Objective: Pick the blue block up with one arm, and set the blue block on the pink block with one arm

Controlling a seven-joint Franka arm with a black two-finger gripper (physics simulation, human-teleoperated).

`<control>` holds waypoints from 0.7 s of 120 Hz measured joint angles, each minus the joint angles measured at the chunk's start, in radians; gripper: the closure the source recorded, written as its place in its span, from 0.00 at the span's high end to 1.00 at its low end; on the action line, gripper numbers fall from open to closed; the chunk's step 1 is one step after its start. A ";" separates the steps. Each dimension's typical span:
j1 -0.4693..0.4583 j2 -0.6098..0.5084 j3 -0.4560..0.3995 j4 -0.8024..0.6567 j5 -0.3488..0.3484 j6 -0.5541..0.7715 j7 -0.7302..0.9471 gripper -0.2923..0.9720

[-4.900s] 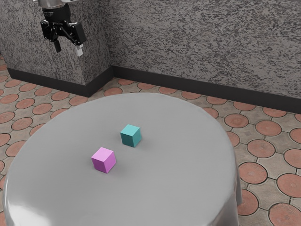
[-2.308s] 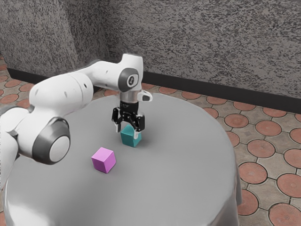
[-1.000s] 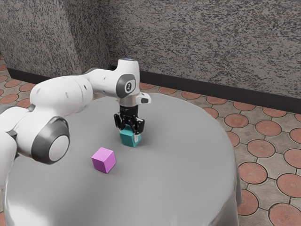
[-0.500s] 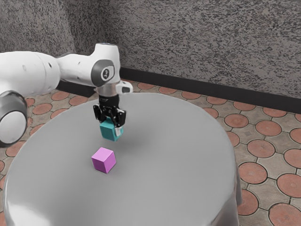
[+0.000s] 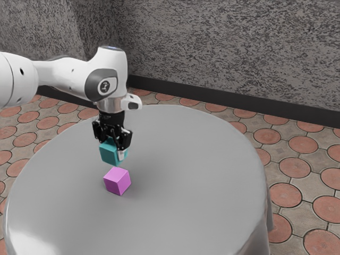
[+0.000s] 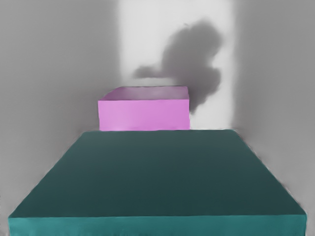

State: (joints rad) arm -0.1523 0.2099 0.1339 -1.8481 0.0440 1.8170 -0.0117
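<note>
Blue block [image 5: 110, 154] held off the table, near the pink block [image 5: 117, 180].
Gripper [image 5: 113, 149] points down, fingers clamped on two sides of the blue block, clear of the grey table [image 5: 212, 175]. It is a cube with no long axis. It hangs level, its faces square to the pink block, not touching.

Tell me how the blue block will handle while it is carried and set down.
Probably stiff: the blue block shows flat faces in the grip of the end effector. Being a cube, it should not roll. It looks about as wide as the pink block, so set down off-centre it might tip off.
</note>
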 joint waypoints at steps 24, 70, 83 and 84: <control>0.001 -0.012 -0.002 -0.078 0.020 0.066 -0.027 0.51; 0.014 0.054 0.005 -0.052 0.026 0.132 -0.049 0.51; 0.014 0.058 0.006 -0.051 0.023 0.133 -0.052 0.51; 0.015 0.058 0.006 -0.051 0.022 0.132 -0.052 0.51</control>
State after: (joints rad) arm -0.1378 0.2681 0.1394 -1.8996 0.0661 1.9492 -0.0638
